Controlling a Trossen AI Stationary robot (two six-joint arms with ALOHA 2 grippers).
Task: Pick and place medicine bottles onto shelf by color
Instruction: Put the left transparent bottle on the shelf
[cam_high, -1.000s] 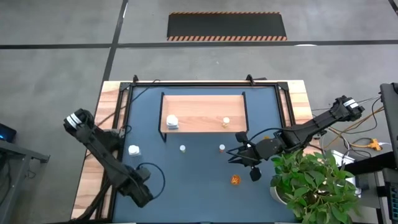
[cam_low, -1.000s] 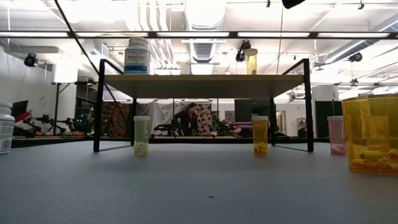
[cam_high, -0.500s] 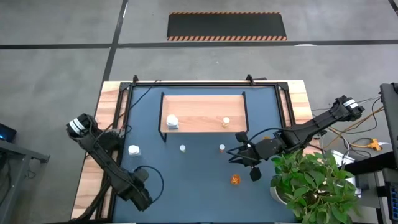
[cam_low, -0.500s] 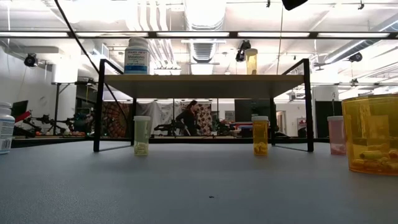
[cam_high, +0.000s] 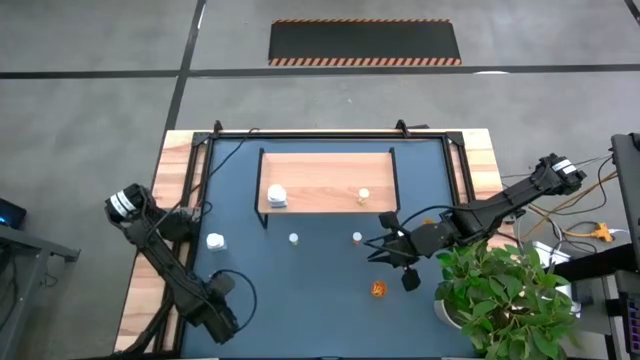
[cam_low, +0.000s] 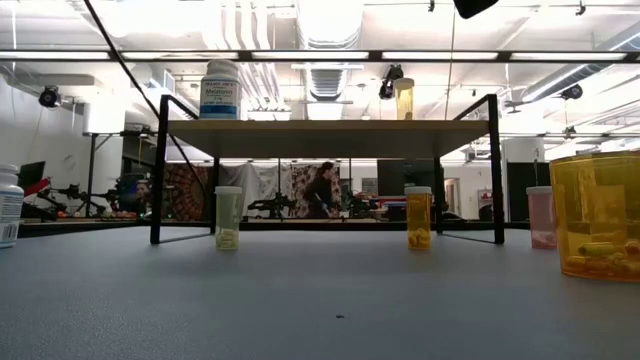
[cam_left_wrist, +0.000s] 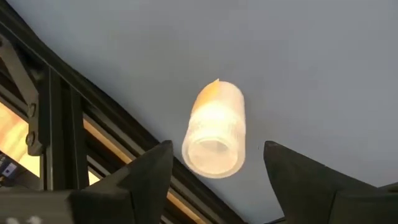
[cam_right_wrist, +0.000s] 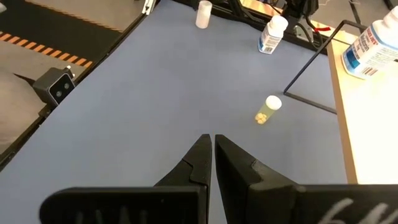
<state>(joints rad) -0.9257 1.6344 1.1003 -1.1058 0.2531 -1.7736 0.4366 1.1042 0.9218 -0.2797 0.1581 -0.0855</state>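
High view: left tool (cam_high: 222, 322) at the worktop's (cam_high: 300, 300) near-left corner, fingers spread over a pale-capped bottle (cam_left_wrist: 214, 129) seen only from the wrists. One white bottle (cam_high: 215, 241) left; two on the shelf (cam_high: 325, 165), white (cam_high: 277, 196) and amber (cam_high: 364, 195); two small ones before it (cam_high: 293, 238) (cam_high: 356, 237); one orange (cam_high: 378, 289) by the right tool (cam_high: 376, 248), closed, empty.

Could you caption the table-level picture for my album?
A white bottle and an amber bottle top the light-wood shelf.

Green potted plant (cam_high: 505, 295) at table's right edge; person (cam_low: 322, 190) in room behind.
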